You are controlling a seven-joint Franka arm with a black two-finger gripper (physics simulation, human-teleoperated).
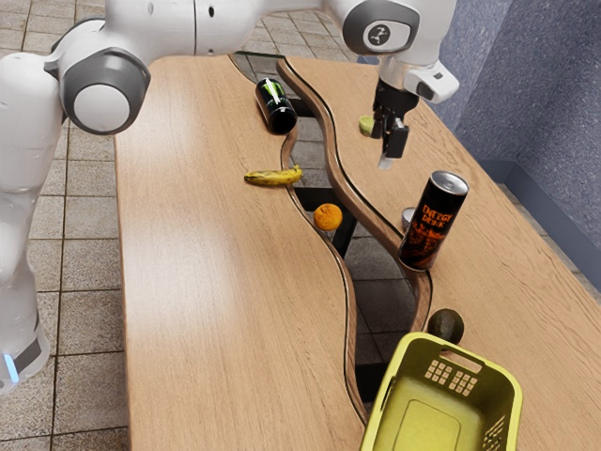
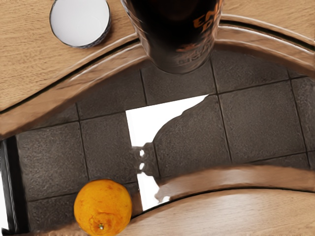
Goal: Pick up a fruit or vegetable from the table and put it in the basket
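Observation:
My gripper [image 1: 388,156] hangs above the table's far part, with a green fruit [image 1: 365,125] partly hidden behind it in the exterior view. Whether it is open or shut cannot be made out. An orange [image 1: 328,217] lies at the edge of the table's dark inlay; in the wrist view the orange [image 2: 103,207] is seen from above. A yellow banana [image 1: 272,177] rests on the wood near it. One dark avocado [image 1: 445,326] sits just beyond the rim of the yellow-green basket [image 1: 512,395], outside it. The basket's visible floor holds nothing.
An upright energy drink can [image 1: 434,221], also large in the wrist view as a dark can [image 2: 172,34], stands between gripper and basket. Behind it is a small white bowl [image 1: 408,217], the round bowl [image 2: 79,20] in the wrist view. A black-green can [image 1: 276,105] lies near the banana.

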